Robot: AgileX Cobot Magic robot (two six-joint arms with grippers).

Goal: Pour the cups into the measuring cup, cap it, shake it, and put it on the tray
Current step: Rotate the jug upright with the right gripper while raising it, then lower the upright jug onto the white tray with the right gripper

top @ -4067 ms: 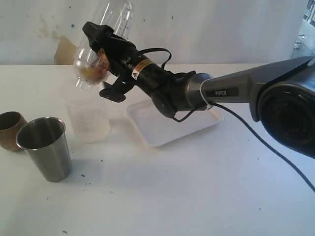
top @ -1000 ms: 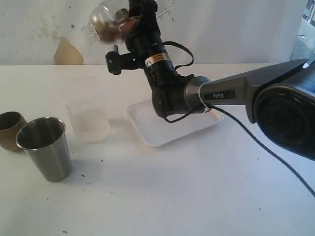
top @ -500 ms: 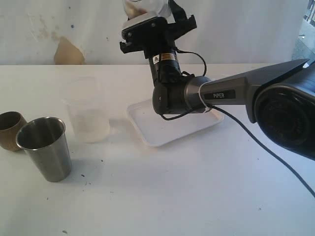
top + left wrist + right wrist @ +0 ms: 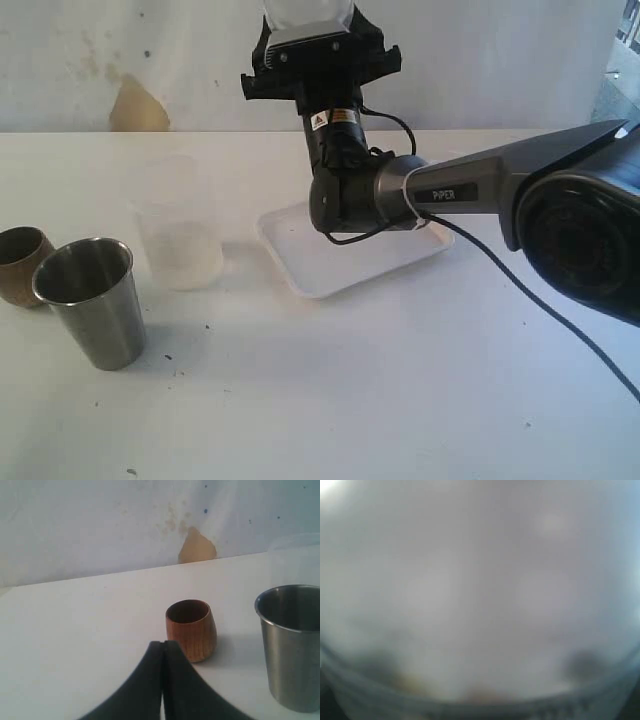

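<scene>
Right gripper (image 4: 310, 28) was way up at the top edge of the exterior view, pointing up, jaws spread wide around the tall clear plastic measuring cup (image 4: 300, 9). Only a sliver of the cup showed there. The right wrist cam was just a foggy blur of its wall (image 4: 480, 600), so I couldn't tell how its long axis sat or whether the cap was on.

The flat white rectangular tray (image 4: 395, 255) lay on the white table (image 4: 400, 390) pretty much straight below that wrist. My read was that the next move was mostly a drop straight down, and the right arm was clearly the one for it.

Left gripper (image 4: 163, 680) was pinched shut on nothing, over by the small rounded brown cup (image 4: 191, 629) and the tapered steel tumbler (image 4: 292, 645), well apart from the tray. The frosted translucent plastic cup (image 4: 180, 240) stood between those two and the tray.
</scene>
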